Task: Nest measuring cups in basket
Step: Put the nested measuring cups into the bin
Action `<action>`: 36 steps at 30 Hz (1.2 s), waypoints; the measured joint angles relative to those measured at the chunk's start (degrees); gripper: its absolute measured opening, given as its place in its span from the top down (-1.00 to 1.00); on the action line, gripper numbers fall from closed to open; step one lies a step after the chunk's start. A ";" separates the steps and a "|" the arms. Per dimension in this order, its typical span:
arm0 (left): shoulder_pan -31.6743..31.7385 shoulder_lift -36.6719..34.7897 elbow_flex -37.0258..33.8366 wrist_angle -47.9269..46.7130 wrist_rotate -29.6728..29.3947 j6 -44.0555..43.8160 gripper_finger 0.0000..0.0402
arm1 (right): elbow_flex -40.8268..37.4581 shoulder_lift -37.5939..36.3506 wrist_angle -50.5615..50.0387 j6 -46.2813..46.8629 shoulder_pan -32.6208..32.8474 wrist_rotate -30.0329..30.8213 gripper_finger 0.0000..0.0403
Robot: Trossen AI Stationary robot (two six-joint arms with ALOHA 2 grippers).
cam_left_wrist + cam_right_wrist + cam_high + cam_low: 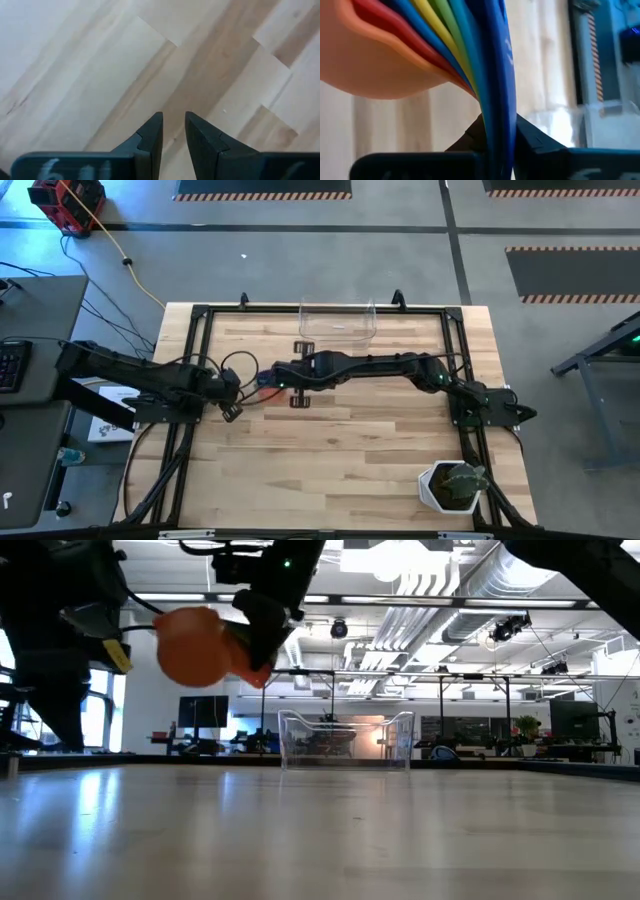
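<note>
Near the middle of the desk [330, 470], just at six o'clock of the basket [337, 323], I have the right gripper [492, 135] held up in the air, its fingers pinching the stacked handles of the measuring cups [420, 45]. The wrist view shows them already nested, orange-red outermost, with red, blue, yellow, green and blue edges fanned inside. In the low view the orange bowl hangs clear above the wood.

To finish well, I judge I should carry the stack toward twelve o'clock, keep it level so nothing slides out, clear the near wall, and lower until the bowl rests on the floor of the basket before letting go (a drop from height could scatter the set).

The basket looks empty; I see only its clear walls and the room behind it. The white pot [445, 487] at about five o'clock holds a green plant.

The left gripper [173, 131] waits at nine o'clock, fingers slightly apart with nothing between them.
</note>
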 joint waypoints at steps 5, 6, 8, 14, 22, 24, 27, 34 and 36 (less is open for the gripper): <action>4.07 0.00 0.00 0.15 -0.43 -0.24 0.63 | -0.02 -1.93 -2.72 5.13 -0.44 5.55 0.86; 4.77 0.00 0.00 0.21 -0.44 -0.42 0.63 | 0.01 -2.18 -3.06 5.81 -0.54 6.69 0.86; 5.97 0.00 0.00 1.18 -0.48 -0.53 0.63 | 0.42 -2.33 -4.60 7.19 -0.82 8.05 0.86; 8.34 0.00 0.00 6.77 -0.54 0.40 0.63 | 0.39 -2.63 -8.07 11.09 -1.37 11.66 0.86; 9.92 0.00 0.00 12.34 0.11 7.28 0.63 | 0.39 -3.30 -13.30 14.52 -3.54 19.80 0.86; 10.67 0.00 0.00 13.60 -0.25 8.04 0.63 | 0.39 -3.49 -13.84 14.86 -4.31 22.33 0.86; 12.16 0.00 0.00 15.85 -0.48 10.07 0.63 | 0.39 -3.68 -14.97 15.87 -5.83 26.94 0.86; 16.77 0.00 0.00 17.96 -0.61 11.03 0.63 | 0.39 -3.77 -23.10 26.06 -10.50 35.21 0.86; 18.09 0.00 0.00 18.01 -0.62 11.30 0.63 | 0.23 -3.77 -26.39 31.20 -11.80 37.94 0.86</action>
